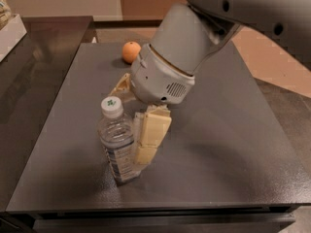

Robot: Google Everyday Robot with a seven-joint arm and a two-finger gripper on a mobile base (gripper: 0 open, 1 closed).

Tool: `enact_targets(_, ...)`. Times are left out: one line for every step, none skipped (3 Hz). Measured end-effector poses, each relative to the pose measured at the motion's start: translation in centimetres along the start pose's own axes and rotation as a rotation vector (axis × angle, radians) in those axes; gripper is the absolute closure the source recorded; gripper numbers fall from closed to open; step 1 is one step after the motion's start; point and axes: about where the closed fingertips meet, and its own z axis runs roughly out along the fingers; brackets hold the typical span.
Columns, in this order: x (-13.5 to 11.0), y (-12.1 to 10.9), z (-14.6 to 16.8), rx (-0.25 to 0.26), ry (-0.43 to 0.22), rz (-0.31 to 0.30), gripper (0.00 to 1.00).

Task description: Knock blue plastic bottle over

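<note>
The blue plastic bottle stands on the dark grey table near its front edge, left of centre. It is clear, with a white cap with a green mark and a blue-and-white label. My gripper hangs down from the big grey wrist and sits right against the bottle's right side, at the height of its body. The bottle's base is on the table.
An orange lies at the back of the table, behind the wrist. A white box sits on the dark counter at the far left. The table's front edge is close below the bottle.
</note>
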Motion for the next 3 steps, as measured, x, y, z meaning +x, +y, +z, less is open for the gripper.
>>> enact_targets(-0.4,-0.2,0.0,-0.014,-0.026,0.004,0.41)
enact_targets(-0.3,-0.7,-0.6,-0.007,-0.045,0.03,0.65)
enact_targets(1.1,-1.9,-2.5,0.033,-0.022,0.083,0.87)
